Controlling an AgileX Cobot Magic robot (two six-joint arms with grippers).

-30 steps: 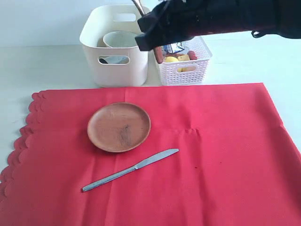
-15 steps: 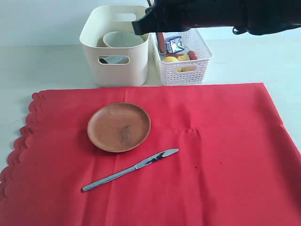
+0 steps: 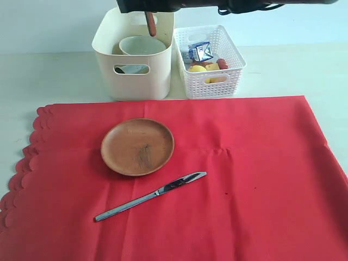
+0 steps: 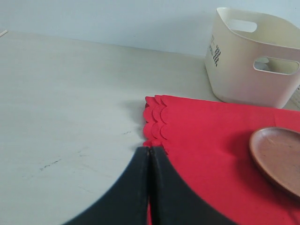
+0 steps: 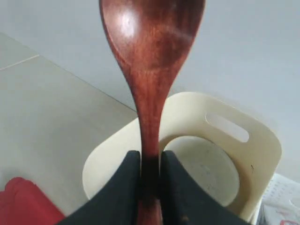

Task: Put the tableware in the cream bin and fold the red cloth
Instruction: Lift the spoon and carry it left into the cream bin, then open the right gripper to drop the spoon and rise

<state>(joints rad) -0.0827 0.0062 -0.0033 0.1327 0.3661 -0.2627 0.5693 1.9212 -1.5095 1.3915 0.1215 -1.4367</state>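
Note:
My right gripper (image 5: 150, 157) is shut on the handle of the dark wooden spoon (image 5: 150, 56), whose bowl end points away from the wrist. In the exterior view the spoon (image 3: 150, 23) hangs from that gripper (image 3: 147, 7) over the cream bin (image 3: 133, 81), which holds a white bowl (image 3: 142, 45). The wooden plate (image 3: 137, 146) and steel knife (image 3: 151, 196) lie on the spread red cloth (image 3: 244, 163). My left gripper (image 4: 149, 149) is shut and empty by the cloth's scalloped edge (image 4: 157, 122).
A white lattice basket (image 3: 212, 81) with food items stands right beside the cream bin. The pale table (image 3: 49, 76) shows to the left of and behind the cloth. The right arm (image 3: 228, 4) spans the top of the exterior view.
My right arm has moved left with the spoon, from above the lattice basket to above the cream bin. Plate, knife and cloth have not moved.

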